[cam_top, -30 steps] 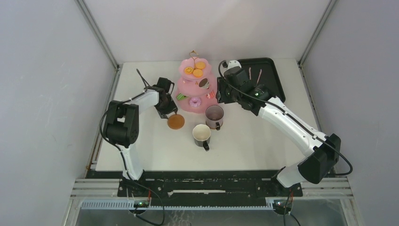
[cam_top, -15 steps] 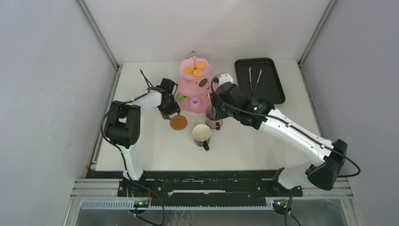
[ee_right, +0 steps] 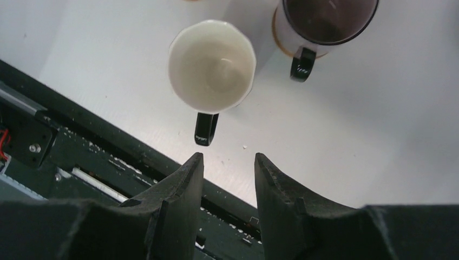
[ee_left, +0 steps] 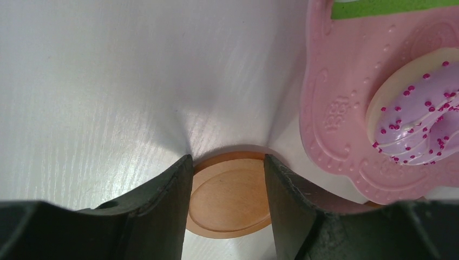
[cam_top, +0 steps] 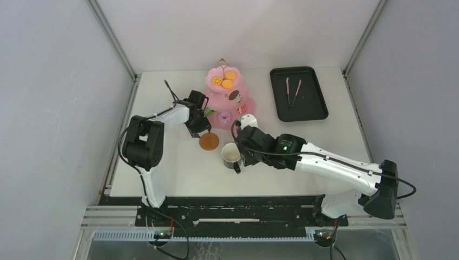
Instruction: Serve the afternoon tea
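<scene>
Right gripper newly over near mug, half-wide, empty; left gripper half-open around coaster beside stand rim.

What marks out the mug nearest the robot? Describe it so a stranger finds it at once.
Start at the pink three-tier cake stand. Of the two mugs in front of it, the nearer mug stands closest to the arms' bases. It is cream-white inside; the other mug is dark brown inside.

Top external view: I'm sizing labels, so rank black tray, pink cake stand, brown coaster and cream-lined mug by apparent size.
1. black tray and pink cake stand, too close to split; the stand rises toward the camera.
2. cream-lined mug and brown coaster, alike.
</scene>
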### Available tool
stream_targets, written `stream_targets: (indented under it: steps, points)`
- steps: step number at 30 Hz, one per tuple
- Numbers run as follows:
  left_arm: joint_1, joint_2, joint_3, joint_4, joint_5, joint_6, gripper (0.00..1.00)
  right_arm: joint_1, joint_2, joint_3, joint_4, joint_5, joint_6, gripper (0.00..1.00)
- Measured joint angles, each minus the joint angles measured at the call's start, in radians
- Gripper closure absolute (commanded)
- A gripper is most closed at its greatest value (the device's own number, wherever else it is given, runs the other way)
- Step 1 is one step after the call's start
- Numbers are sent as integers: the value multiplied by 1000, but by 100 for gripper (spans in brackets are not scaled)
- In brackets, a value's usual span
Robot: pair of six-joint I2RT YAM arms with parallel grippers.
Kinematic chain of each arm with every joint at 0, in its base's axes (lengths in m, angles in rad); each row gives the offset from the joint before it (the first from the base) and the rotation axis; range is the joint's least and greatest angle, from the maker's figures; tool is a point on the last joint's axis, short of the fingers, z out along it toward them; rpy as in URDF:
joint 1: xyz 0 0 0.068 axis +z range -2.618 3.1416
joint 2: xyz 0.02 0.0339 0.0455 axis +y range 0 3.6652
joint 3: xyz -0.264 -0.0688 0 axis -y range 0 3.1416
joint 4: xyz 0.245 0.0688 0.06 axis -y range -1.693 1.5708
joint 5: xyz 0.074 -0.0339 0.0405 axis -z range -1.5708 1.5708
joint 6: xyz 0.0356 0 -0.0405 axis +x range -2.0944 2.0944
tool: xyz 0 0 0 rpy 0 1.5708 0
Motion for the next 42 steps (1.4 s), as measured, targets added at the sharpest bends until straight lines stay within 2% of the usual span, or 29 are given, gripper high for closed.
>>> stream_targets:
  steps: [12,14,22,34,42]
  points:
    - [-1,-2,-1,16,-13,-59,43,57,16,-113,52,-7,55,48]
    - [-3,-6,-5,23,-19,-69,42,58,25,-126,69,-12,57,44]
    - [-3,-84,-69,40,-61,-97,37,60,92,-144,134,-27,58,42]
    - [3,-328,-158,29,-138,-119,36,60,200,-145,216,-41,58,42]
    - [3,-619,-303,18,-190,-163,36,58,287,-145,255,-42,69,45]
